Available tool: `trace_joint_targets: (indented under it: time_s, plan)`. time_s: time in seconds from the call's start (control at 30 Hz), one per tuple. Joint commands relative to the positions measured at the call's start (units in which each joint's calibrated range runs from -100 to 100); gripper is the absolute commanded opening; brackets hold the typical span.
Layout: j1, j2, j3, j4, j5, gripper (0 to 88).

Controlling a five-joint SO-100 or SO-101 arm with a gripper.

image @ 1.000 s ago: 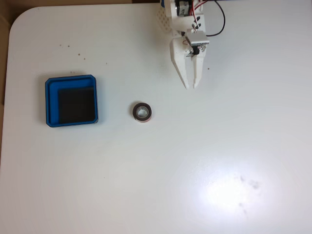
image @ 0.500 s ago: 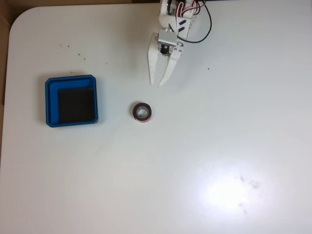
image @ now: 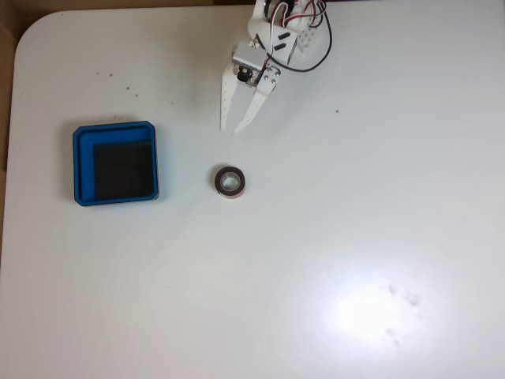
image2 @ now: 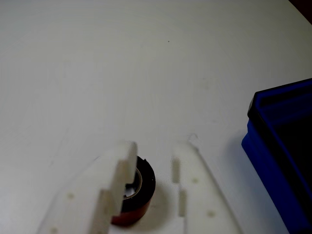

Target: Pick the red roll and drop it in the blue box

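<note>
The claw (image: pixel 235 129) is seen in the fixed view with its two white fingers slightly apart and nothing between them. The roll (image: pixel 230 181) lies on the worktop (image: pixel 355 197) just ahead of the fingertips, apart from them; in the wrist view the roll (image2: pixel 136 192) is partly hidden behind the left finger. The box (image: pixel 115 163) sits well off to the claw's side, on the left in the fixed view, with the roll about on the claw's line of reach.

The roll is judged to be light and fairly stiff, a wound ring that should not crush under a moderate squeeze. Its red outer face is likely smooth and somewhat slippery, so a grip across the full width of the ring, on opposite sides of the outer wall, is advised; the hollow core offers no hold for a claw this wide.

The roll lies flat, its core axis pointing straight up from the worktop. Being round, no long axis is presented, so any approach angle should serve.
</note>
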Motion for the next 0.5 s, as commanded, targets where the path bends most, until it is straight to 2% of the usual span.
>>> trace_joint_targets:
  time_s: [0.0, 0.23, 0.47]
  plan:
    - [0.3, 0.0, 0.9, 0.2, 0.7, 1.0]
    - [0.1, 9.5, -4.4, 2.6, 0.7, 1.0]
    - [0.0, 28.9, -24.1, 14.4, 0.8, 1.0]
